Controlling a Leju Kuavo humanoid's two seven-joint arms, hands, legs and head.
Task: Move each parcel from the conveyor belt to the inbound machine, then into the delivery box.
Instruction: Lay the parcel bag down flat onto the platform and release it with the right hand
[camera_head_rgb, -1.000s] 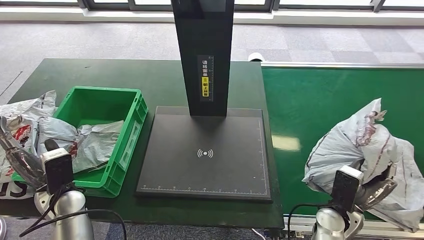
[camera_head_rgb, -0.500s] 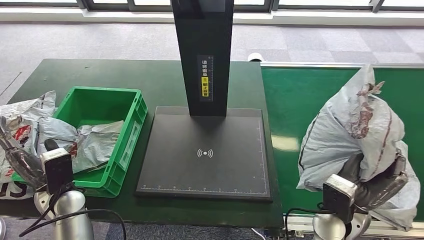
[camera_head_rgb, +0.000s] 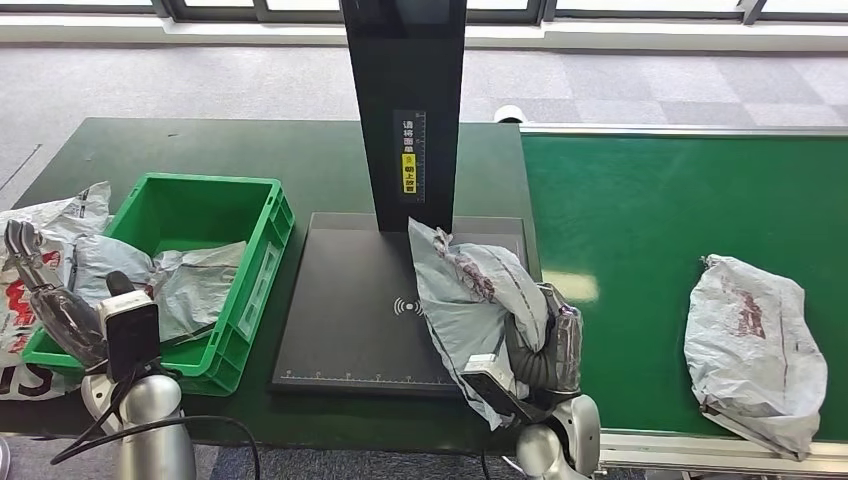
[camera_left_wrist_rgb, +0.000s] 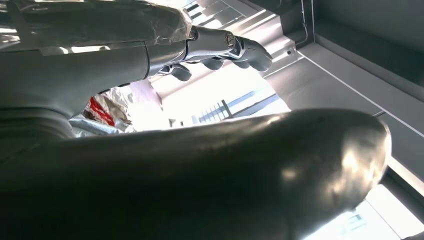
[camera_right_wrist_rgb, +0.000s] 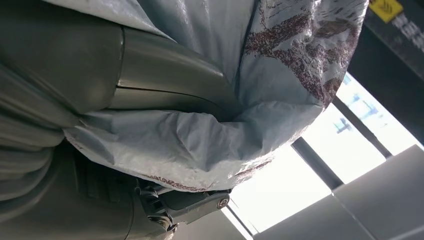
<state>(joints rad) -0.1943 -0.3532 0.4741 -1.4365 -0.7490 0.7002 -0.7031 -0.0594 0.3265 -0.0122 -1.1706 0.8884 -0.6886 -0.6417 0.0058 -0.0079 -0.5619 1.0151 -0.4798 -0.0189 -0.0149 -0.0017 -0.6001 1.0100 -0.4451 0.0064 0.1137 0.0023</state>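
Parcels: one (camera_head_rgb: 480, 300) gripped by right hand (camera_head_rgb: 545, 345) | one on belt (camera_head_rgb: 752, 345) | left hand (camera_head_rgb: 50, 295) fingers spread, empty

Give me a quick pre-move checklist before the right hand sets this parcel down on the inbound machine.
1. Grip: the right hand holds the grey parcel from the side: ok.
2. Position: the parcel hangs over the right part of the inbound machine's black platform, near its scan mark: ok.
3. Platform free: nothing lies on the bare part of the platform: ok.
4. Label side facing up: cannot tell.
5. Left hand out of the way: it is raised at the green delivery box's left side, away from the platform: ok.
6. Next parcel waiting on the conveyor belt: ok.
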